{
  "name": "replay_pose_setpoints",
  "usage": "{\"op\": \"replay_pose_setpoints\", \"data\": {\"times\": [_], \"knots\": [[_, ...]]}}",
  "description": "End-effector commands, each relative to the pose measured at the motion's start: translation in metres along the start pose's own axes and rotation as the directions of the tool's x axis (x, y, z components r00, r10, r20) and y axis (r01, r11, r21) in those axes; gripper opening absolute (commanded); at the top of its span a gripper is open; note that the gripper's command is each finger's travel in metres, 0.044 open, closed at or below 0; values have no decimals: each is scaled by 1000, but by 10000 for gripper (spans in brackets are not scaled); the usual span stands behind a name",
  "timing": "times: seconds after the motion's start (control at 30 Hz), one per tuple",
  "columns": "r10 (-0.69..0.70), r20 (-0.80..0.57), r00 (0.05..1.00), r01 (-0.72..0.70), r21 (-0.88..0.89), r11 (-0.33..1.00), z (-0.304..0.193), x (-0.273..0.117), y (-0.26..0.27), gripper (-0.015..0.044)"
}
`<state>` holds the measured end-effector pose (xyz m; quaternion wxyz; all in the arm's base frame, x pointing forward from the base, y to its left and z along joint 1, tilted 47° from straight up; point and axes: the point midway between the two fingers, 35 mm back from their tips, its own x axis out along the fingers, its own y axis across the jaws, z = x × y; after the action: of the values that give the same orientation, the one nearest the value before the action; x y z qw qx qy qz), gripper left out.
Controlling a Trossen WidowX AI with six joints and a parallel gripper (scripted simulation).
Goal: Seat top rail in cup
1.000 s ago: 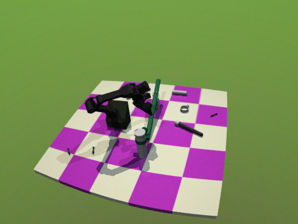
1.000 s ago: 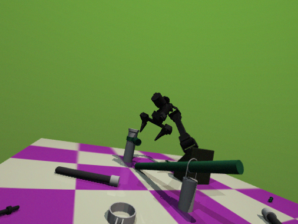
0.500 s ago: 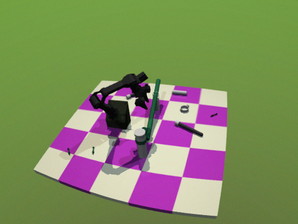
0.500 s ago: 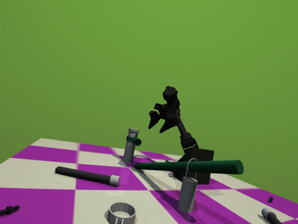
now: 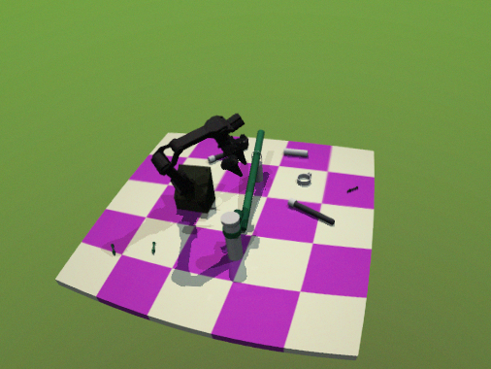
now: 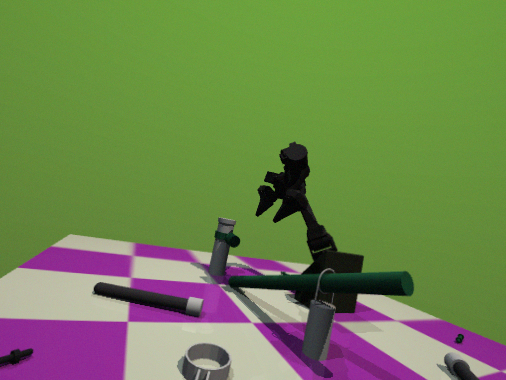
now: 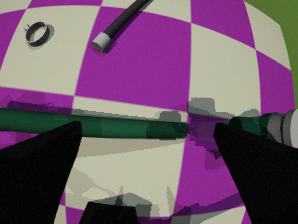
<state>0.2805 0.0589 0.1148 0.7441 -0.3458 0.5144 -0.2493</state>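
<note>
The green rail [image 5: 250, 186] [image 6: 370, 284] [image 7: 120, 125] runs through the wire loop [image 6: 327, 270] on the short post [image 6: 318, 330]. Its cut end lies low, near the mat, short of the big post [image 5: 234, 249] [image 6: 218, 258]. The green cup [image 6: 233, 240] [image 7: 241, 125] hangs on the green band [image 5: 232, 233] [image 6: 220, 235] near the post cap [image 5: 230, 218] [image 6: 227, 221]. In the wrist view a gap shows between rail end and cup. My gripper [image 5: 243, 169] [image 6: 266, 218] [image 7: 151, 129] is wide open and empty, above the rail and not touching it.
A dark rod with a white end [image 5: 314, 213] [image 6: 145, 298] [image 7: 122, 26] and a grey ring clamp [image 5: 304, 183] [image 6: 207, 370] lie beyond the rail. A grey cylinder [image 5: 296, 152] lies farther back. A black bolt [image 5: 352, 189] and small green bolts [image 5: 153, 248] lie on the checkered board [image 5: 257, 311].
</note>
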Motion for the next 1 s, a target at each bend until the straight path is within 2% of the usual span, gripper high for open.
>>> {"op": "replay_pose_setpoints", "data": {"times": [0.0, 0.1, 0.23, 0.33, 0.4, 0.47, 0.97], "knots": [[9, -81, 997, -28, -240, 970, -3, 15, 4, 440], [20, -167, 986, -102, -497, 862, -7, 31, 8, 440], [38, -280, 959, -244, -755, 609, -13, 53, 12, 440], [55, -362, 931, -357, -862, 359, -19, 68, 16, 440], [67, -415, 907, -420, -890, 175, -24, 78, 18, 440], [76, -449, 890, -453, -890, 52, -27, 85, 20, 440], [77, -453, 888, -456, -889, 36, -30, 91, 20, 440]]}}
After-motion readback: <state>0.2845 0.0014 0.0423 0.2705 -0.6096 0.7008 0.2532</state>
